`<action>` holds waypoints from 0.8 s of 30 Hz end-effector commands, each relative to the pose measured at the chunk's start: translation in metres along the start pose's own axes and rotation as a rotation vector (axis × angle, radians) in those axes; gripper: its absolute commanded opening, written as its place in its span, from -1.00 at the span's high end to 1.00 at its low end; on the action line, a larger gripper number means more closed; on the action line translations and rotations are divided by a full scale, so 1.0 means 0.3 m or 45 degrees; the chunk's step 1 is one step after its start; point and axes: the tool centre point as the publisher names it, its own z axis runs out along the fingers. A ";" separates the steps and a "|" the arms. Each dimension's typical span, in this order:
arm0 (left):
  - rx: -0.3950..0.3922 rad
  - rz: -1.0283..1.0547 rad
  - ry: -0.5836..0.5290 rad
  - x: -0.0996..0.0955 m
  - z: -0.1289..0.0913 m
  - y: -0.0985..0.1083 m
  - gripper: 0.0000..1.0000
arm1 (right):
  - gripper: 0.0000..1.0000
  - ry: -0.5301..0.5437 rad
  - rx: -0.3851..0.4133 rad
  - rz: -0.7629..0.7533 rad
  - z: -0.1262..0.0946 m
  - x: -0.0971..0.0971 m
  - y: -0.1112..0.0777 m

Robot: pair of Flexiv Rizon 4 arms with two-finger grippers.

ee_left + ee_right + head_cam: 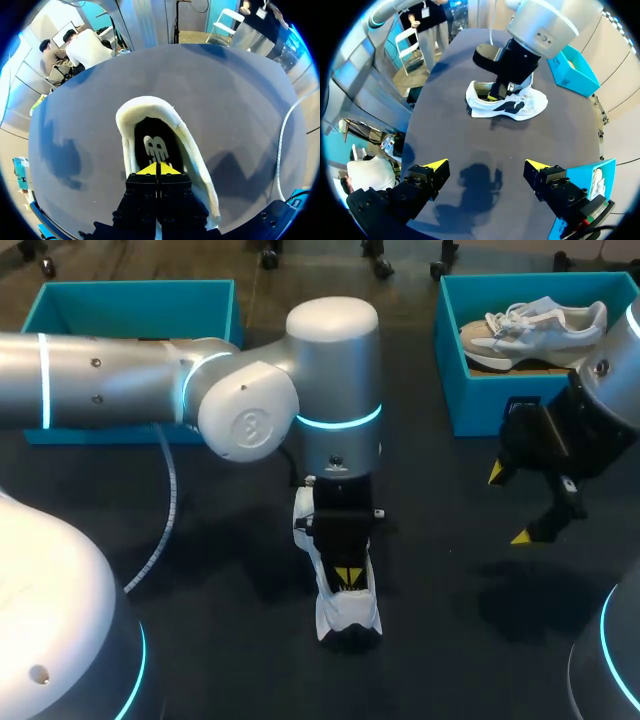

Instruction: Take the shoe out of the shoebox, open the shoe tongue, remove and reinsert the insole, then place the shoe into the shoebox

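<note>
A white sneaker with dark side panels lies on the dark table, near the front middle. My left arm reaches in over it. The left gripper is shut, its yellow tips pressed together inside the shoe's opening. In the left wrist view the left gripper sits just above the dark insole, ringed by the padded collar. My right gripper hangs open to the right, above bare table, holding nothing. From the right wrist view the right gripper faces the sneaker from a distance.
A teal shoebox at the back right holds a second pale sneaker. Another teal box stands at the back left, behind my left arm. A white cable trails across the table's left side.
</note>
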 end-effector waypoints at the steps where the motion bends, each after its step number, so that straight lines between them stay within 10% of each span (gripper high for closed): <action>1: -0.003 0.002 -0.005 0.011 -0.011 -0.005 1.00 | -1.00 0.002 0.003 0.000 0.004 -0.004 0.001; 24: -0.017 -0.034 -0.015 -0.030 0.002 -0.004 1.00 | -1.00 0.002 0.003 0.000 0.004 -0.004 0.001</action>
